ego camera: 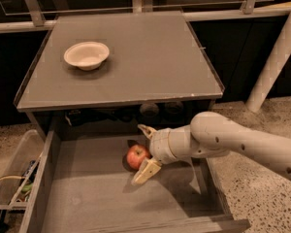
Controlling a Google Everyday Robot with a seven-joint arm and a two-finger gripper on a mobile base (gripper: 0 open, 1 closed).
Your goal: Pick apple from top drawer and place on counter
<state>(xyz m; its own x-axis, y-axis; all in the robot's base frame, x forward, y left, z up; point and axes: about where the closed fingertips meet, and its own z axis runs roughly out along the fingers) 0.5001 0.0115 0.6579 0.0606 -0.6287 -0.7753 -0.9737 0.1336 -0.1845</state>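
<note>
The red apple (137,156) with yellowish patches lies on the bare bottom of the open top drawer (87,198), near its back middle. My gripper (143,152) reaches in from the right with its fingers spread, one above and behind the apple and one below it, so the apple sits between them. The fingers are open around the apple. The grey-brown counter (150,57) spans the view above the drawer.
A shallow cream-white bowl (86,55) stands on the counter's left rear. A clear plastic bin of clutter (12,178) sits left of the drawer. A white post (274,57) leans at the right. My arm crosses the drawer's right wall.
</note>
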